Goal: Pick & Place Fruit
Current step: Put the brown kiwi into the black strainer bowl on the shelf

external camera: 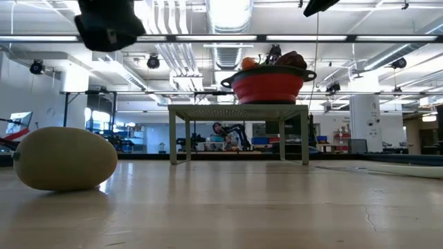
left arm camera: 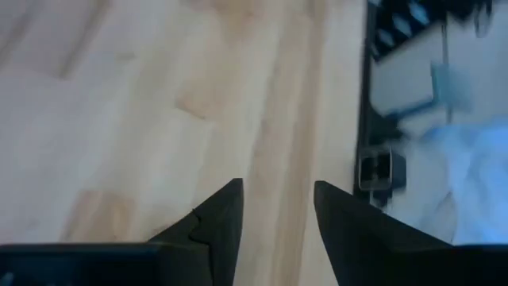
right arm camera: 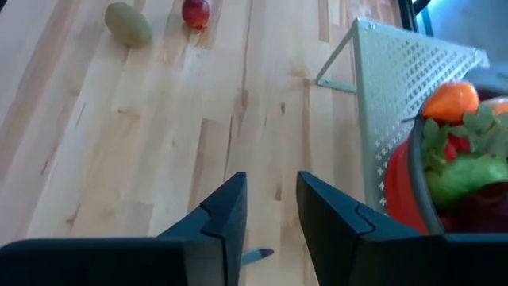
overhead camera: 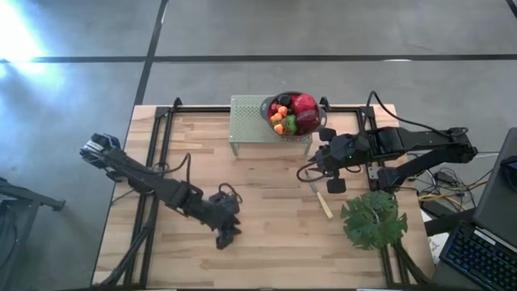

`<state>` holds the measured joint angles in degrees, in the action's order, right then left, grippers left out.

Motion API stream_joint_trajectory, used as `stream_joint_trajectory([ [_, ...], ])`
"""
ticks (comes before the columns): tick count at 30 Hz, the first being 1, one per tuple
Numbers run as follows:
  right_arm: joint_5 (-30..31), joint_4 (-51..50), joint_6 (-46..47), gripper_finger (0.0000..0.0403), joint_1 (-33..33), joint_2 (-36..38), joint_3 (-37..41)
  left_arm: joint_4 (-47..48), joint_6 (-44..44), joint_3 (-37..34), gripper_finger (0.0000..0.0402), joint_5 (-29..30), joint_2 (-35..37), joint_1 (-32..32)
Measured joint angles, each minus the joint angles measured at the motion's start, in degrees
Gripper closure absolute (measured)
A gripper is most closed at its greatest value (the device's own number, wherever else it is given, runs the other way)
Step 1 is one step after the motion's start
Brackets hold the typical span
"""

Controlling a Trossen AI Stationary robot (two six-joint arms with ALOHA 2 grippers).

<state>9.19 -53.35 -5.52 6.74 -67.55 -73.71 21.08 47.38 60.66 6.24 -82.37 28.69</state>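
Our right pincer hangs over bare wood, its two fingers a little apart with a thin gap between them, and nothing is in it. Just beside it, on a pale green stand, sits the red bowl, already full of fruit: orange bits, something green, something dark red. Ahead of the pincer and well apart from it, two fruits lie loose on the table, a brown kiwi and a small red fruit, near each other. Behind our pincer lie a slim knife and a big green leaf; we leave those. Our left pincer is moving well above the wood near the front, fingers partly apart, holding nothing we can see. We think the kiwi is a light, hard toy. It is round and smooth, so it may roll or slip out. We would open wider, come down from above, and pinch it across its fat middle, not its ends. The little red one looks shiny, so we would squeeze it gently at its widest part.
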Motion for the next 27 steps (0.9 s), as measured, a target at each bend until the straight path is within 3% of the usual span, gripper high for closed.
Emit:
stream_joint_trajectory([
  [4,0.0,-2.0,2.1,0.0305,0.0,0.3,-0.1,-1.5,-4.4,0.3,0.0220,4.6,-3.9,5.2],
  [9,0.2,-2.4,0.2,0.0319,-0.2,0.4,0.0,1.0,3.4,3.8,0.0195,3.4,-10.3,7.9],
  [13,0.3,-1.8,-0.4,0.0332,-0.2,0.4,0.0,14.2,9.7,12.0,0.0203,2.7,-15.8,10.2],
  [19,0.4,-1.7,0.0,0.0348,-0.2,0.4,0.1,38.0,16.3,27.7,0.0236,11.6,-25.4,12.8],
  [22,0.4,-1.7,-0.3,0.0354,-0.2,0.4,0.1,40.6,17.0,31.5,0.0248,12.9,-29.1,13.0],
  [27,0.4,-1.7,0.4,0.0360,-0.2,0.4,0.1,40.9,20.4,31.8,0.0240,11.3,-31.6,11.7],
])
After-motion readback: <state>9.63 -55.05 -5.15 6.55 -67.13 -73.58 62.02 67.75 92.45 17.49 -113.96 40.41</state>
